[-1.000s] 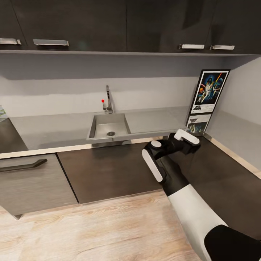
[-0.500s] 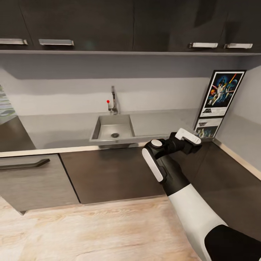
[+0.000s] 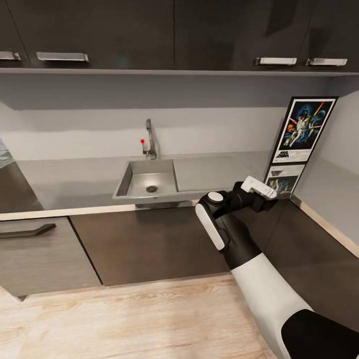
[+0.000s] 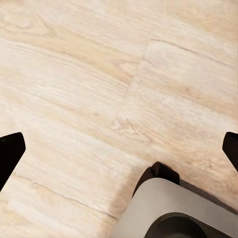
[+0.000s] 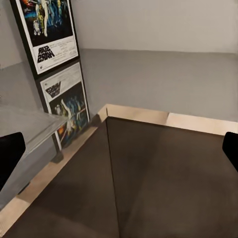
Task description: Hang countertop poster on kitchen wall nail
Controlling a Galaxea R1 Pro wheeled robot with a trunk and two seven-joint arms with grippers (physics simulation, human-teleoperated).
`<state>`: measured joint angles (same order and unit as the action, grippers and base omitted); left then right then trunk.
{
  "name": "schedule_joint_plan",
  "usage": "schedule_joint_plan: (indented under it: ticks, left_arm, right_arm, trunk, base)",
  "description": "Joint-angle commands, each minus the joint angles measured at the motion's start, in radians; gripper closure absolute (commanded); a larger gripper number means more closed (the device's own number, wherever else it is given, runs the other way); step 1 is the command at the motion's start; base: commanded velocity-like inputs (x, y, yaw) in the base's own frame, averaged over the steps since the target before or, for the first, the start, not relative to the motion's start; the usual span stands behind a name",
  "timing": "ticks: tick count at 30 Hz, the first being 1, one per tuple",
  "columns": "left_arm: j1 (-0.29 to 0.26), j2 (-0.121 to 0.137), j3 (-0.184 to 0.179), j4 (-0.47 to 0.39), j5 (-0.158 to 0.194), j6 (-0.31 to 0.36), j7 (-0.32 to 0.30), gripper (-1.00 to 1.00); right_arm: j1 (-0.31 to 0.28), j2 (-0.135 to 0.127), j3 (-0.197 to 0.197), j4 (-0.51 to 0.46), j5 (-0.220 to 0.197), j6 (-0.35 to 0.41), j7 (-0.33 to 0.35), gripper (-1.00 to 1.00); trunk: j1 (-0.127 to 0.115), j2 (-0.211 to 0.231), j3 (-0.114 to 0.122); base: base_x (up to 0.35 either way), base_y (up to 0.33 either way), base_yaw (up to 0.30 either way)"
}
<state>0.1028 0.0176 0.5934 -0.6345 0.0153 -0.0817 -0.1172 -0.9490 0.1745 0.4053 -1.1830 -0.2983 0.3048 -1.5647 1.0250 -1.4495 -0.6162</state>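
The poster [image 3: 304, 128] stands upright in the countertop's back right corner, leaning on the wall, with its mirror image on the shiny worktop below it. The right wrist view has the poster [image 5: 47, 29] ahead and to one side. My right gripper [image 3: 258, 189] hovers in front of the counter's wood-coloured edge, short of the poster, open and empty [image 5: 119, 151]. Lower down, my left gripper [image 4: 119, 151] hangs open over the wooden floor. The light-grey kitchen countertop [image 3: 80, 179] runs across the view and turns along the right wall. The wall nails are out of view.
An inset sink [image 3: 147, 180] with a tap [image 3: 149, 139] sits mid-counter. Dark upper cabinets [image 3: 174, 35] hang above, dark fronts [image 3: 144, 244] below. The corner cabinet fronts [image 5: 163, 183] lie just ahead of the right gripper. The robot's base [image 4: 173, 210] stands on the floor.
The whole picture has shifted, so the camera has moved and the counter corner looks slightly nearer. The right arm keeps its pose and the poster stays in its corner.
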Motion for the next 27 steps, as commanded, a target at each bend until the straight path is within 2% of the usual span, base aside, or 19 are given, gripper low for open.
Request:
schedule_joint_plan:
  ticks: [1,8,17,27]
  left_arm:
    - [0.0,-0.001,0.003,-0.001,0.002,-0.001,-0.007,-1.0]
    - [0.0,-0.001,0.002,-0.001,0.002,0.0,-0.006,-1.0]
    - [0.0,0.001,0.002,-0.001,0.002,0.0,-0.005,-1.0]
    - [0.0,0.001,0.003,-0.001,0.002,0.0,-0.005,-1.0]
  right_arm:
    - [-0.001,0.0,0.001,-0.001,-0.006,0.011,-0.006,-1.0]
    - [-0.001,0.0,0.001,-0.001,-0.006,0.011,-0.006,-1.0]
    - [-0.001,0.0,0.001,-0.001,-0.005,0.011,-0.006,-1.0]
    - [-0.001,0.0,0.001,-0.001,-0.005,0.011,-0.006,-1.0]
  trunk:
    - [0.0,0.0,-0.001]
    - [0.0,0.0,-0.001]
    - [0.0,0.0,-0.001]
    - [0.0,0.0,-0.001]
  base:
    - [0.002,-0.002,0.0]
    - [0.088,-0.081,0.0]
    - [0.295,-0.136,0.0]
    - [0.331,-0.016,0.0]
